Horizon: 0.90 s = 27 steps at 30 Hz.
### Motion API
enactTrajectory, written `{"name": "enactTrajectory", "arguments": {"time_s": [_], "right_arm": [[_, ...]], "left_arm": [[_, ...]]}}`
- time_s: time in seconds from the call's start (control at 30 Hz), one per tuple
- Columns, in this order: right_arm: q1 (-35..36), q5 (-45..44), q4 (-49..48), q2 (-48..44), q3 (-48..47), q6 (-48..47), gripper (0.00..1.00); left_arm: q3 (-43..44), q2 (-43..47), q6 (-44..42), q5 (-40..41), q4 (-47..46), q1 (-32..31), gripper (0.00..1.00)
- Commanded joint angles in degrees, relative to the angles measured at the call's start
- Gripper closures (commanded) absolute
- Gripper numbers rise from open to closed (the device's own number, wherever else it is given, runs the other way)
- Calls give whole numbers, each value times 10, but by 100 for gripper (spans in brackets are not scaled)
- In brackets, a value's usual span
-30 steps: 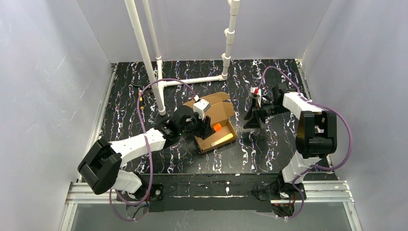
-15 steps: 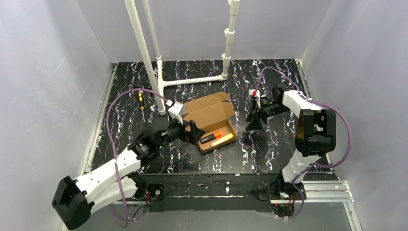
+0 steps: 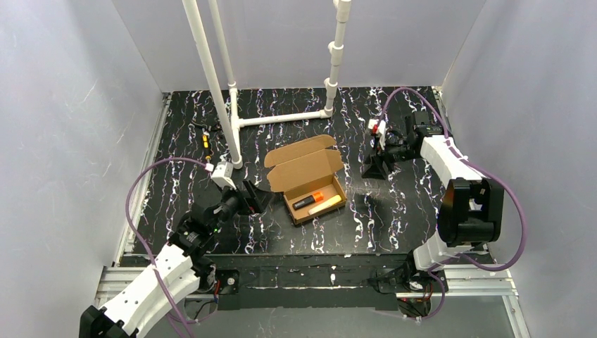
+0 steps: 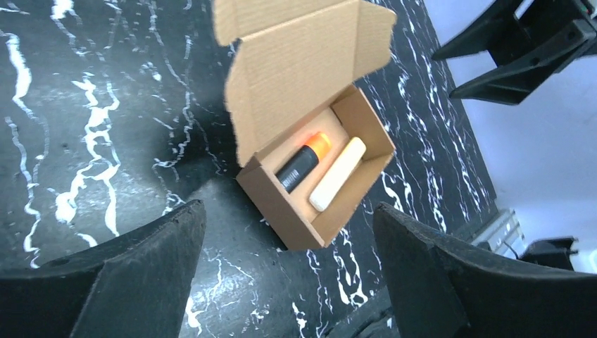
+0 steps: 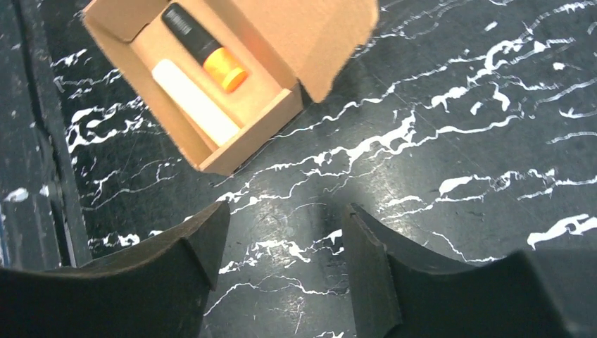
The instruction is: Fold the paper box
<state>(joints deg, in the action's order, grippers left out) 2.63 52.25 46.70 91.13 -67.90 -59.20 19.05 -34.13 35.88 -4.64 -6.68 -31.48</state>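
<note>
Well, my left tool hangs toward the desk's near edge with its jaws spread wide, gripping nothing. The paper box sits mid-desk with its lid raised, and a black-and-orange marker and a pale stick lie side by side inside. My right tool hovers nearer the right edge, parted and empty.

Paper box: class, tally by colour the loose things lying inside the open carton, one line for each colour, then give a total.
Inside the paper box:
Black-and-orange marker: 1
Pale tan stick: 1
Total: 2
</note>
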Motion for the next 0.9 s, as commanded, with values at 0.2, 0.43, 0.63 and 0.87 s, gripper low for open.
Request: {"name": "enactTrajectory", "arguments": {"time_s": [0.2, 0.43, 0.63, 0.87], "right_arm": [[0, -31, -281, 11, 25, 287, 54], [19, -47, -405, 85, 9, 441, 73], [54, -45, -428, 151, -9, 478, 78], [76, -16, -438, 164, -2, 491, 78]], "left_arm": [[-12, 83, 36, 183, 137, 30, 39], [-41, 29, 17, 226, 81, 35, 62], [-64, -68, -23, 141, -103, 40, 62], [-59, -171, -41, 139, -219, 43, 64]]}}
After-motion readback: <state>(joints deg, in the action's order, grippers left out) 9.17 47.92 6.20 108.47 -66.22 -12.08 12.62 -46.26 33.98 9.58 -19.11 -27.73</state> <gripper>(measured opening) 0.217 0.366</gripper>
